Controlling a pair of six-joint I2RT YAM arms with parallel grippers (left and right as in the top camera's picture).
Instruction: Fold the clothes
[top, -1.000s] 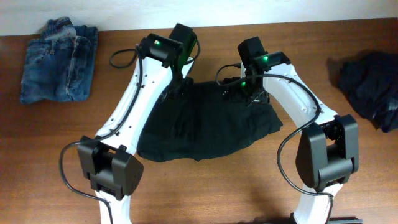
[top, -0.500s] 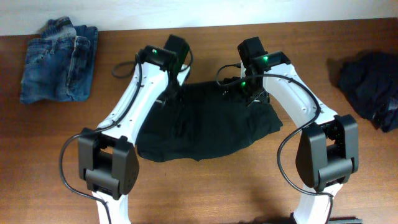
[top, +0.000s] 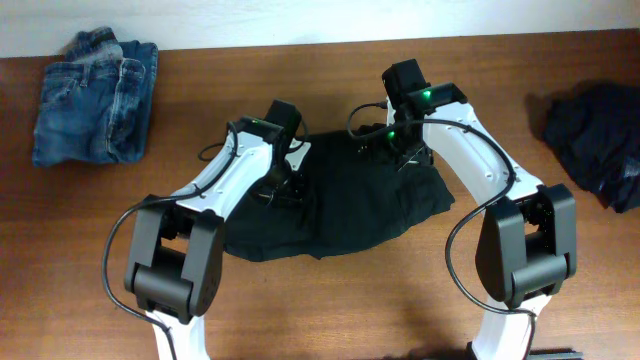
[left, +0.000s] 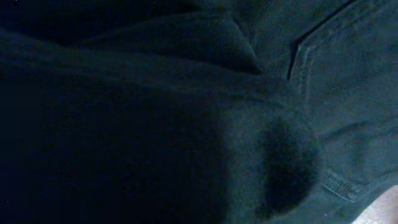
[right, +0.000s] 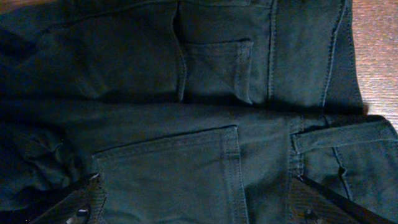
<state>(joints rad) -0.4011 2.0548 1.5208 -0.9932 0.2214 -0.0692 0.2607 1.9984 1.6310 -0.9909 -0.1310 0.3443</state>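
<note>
The black trousers (top: 350, 205) lie spread in the middle of the surface (top: 330, 310), between my two arms. My left hand (top: 280, 185) is closed together and sits low on the left part of the cloth. I cannot tell if it pinches any cloth, because its camera sees only dark fabric. My right hand (right: 196, 208) is wide apart, just above a back pocket (right: 168, 171). Folded jeans (top: 95, 95) lie at the far left and a dark heap (top: 595, 140) at the far right.
</note>
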